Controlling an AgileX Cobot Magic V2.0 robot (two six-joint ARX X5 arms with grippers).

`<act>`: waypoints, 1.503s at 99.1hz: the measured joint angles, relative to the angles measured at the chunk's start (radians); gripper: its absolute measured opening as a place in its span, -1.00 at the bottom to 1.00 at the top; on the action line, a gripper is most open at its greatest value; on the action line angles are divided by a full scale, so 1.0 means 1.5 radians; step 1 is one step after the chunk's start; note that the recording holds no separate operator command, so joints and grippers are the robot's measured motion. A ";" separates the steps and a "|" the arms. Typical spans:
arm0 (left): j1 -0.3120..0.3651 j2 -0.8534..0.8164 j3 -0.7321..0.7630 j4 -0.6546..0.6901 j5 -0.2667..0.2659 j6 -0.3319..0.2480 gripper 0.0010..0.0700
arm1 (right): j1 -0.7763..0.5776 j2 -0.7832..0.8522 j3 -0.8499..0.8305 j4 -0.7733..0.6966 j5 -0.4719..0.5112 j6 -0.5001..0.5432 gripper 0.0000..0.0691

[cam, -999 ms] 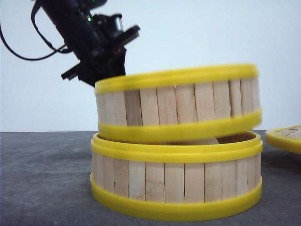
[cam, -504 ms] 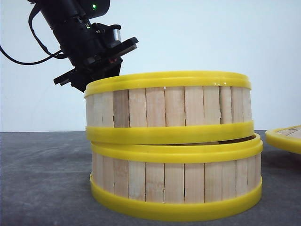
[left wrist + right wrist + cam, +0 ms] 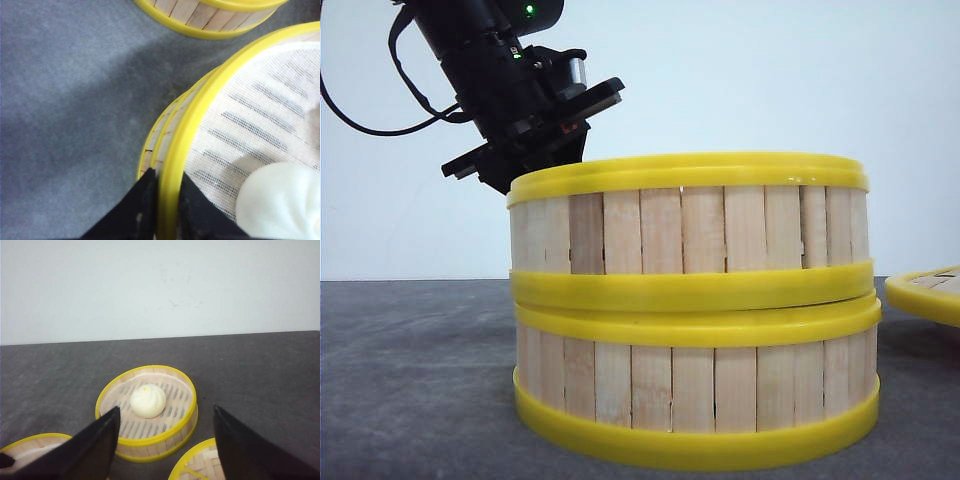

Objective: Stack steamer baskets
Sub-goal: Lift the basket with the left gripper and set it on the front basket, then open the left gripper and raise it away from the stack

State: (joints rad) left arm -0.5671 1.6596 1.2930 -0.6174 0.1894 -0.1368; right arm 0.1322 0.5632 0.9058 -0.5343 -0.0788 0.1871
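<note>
Two steamer baskets stand stacked close to the front camera, the upper basket (image 3: pixel 690 225) resting level on the lower basket (image 3: pixel 695 385) and sitting slightly to the left of it. My left gripper (image 3: pixel 548 128) reaches down at the stack's rear left and is shut on the upper basket's yellow rim (image 3: pixel 172 165), one finger (image 3: pixel 146 202) outside the wall and one inside. Its mesh liner holds a white bun (image 3: pixel 280 200). A third steamer basket (image 3: pixel 155 440) with a bun (image 3: pixel 148 400) stands apart, seen between the fingers of my open right gripper (image 3: pixel 167 411), which hangs above and short of it.
A flat yellow-rimmed lid (image 3: pixel 925 290) lies to the right of the stack, and the same lid (image 3: pixel 200 465) shows under the right gripper. The third basket's wall (image 3: pixel 210 15) shows beyond the stack in the left wrist view. Dark grey tabletop (image 3: pixel 410 370) lies around.
The upper basket, tilted and lifted a second ago, has come down level onto the lower one and shifted slightly right. The left gripper stayed shut on its rim.
</note>
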 joint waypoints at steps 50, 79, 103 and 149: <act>-0.012 0.004 0.000 0.010 0.012 -0.030 -0.25 | 0.000 0.000 0.000 -0.001 0.000 0.000 0.04; -0.005 -0.050 0.000 0.045 0.012 -0.038 -0.25 | 0.000 0.009 0.000 0.000 -0.003 0.000 0.04; 0.013 -0.158 0.003 0.048 0.013 -0.042 -0.25 | 0.000 0.044 0.000 0.000 -0.016 0.000 0.10; 0.047 -0.482 0.004 -0.006 -0.092 -0.045 -0.25 | 0.000 0.293 0.018 0.100 -0.018 0.016 0.20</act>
State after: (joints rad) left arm -0.4969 0.9367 1.2984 -0.6258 0.0513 -0.2047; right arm 0.1322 1.0031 0.9333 -0.3843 -0.1062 0.2111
